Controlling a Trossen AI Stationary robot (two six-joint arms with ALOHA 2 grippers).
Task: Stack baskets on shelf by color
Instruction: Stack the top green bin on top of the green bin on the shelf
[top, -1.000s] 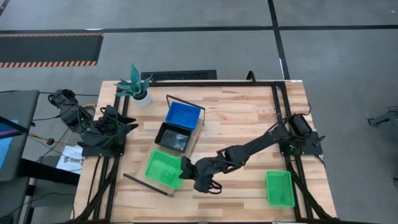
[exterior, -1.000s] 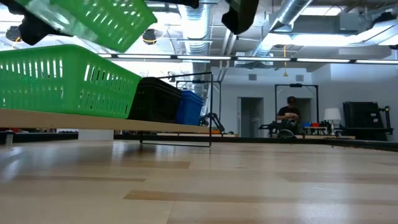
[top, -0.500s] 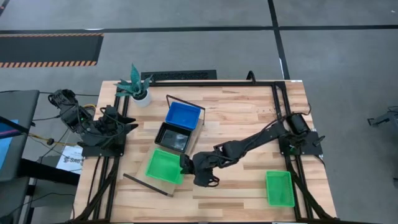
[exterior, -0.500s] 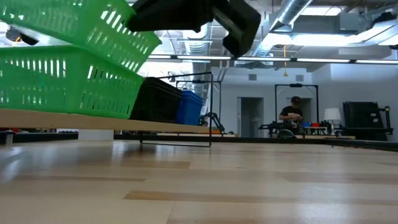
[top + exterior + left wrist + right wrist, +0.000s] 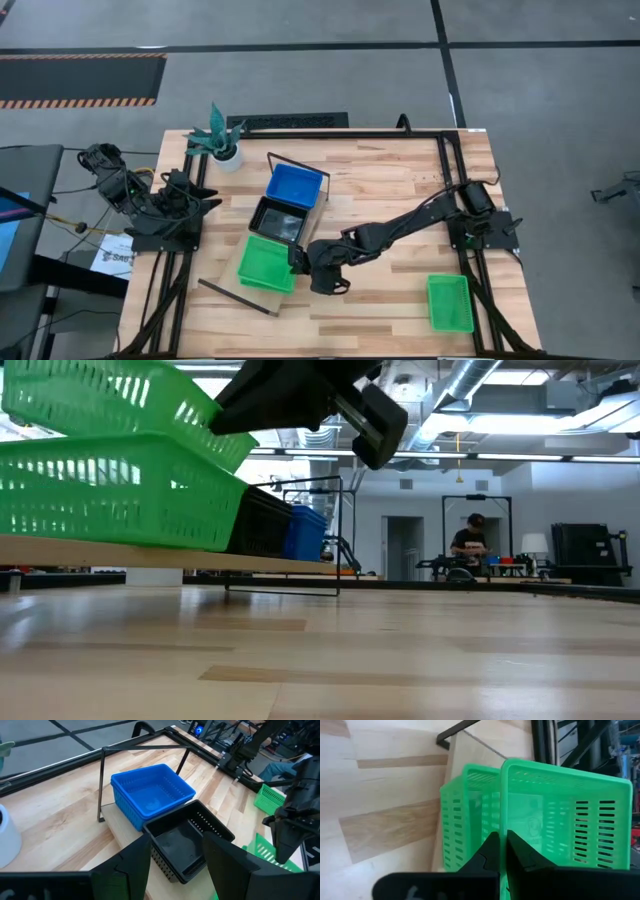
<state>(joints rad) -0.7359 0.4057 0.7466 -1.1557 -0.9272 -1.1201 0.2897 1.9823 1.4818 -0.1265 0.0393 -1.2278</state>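
Right gripper (image 5: 501,851) clamped on tilted green basket (image 5: 565,820), half-nested in green basket (image 5: 110,490) on shelf (image 5: 150,556). Left gripper (image 5: 175,865) apart, idle.

1. A robotics lab or workshop: exposed ducts and pipes (image 5: 470,395) run under the ceiling.
2. A person (image 5: 468,540) works at a cluttered bench far behind the tabletop (image 5: 400,650).
3. Hazard-striped tape (image 5: 80,102) marks the grey concrete floor (image 5: 540,100).

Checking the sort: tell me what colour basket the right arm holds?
Green basket, gripped by the right end effector; clearest in the low view.
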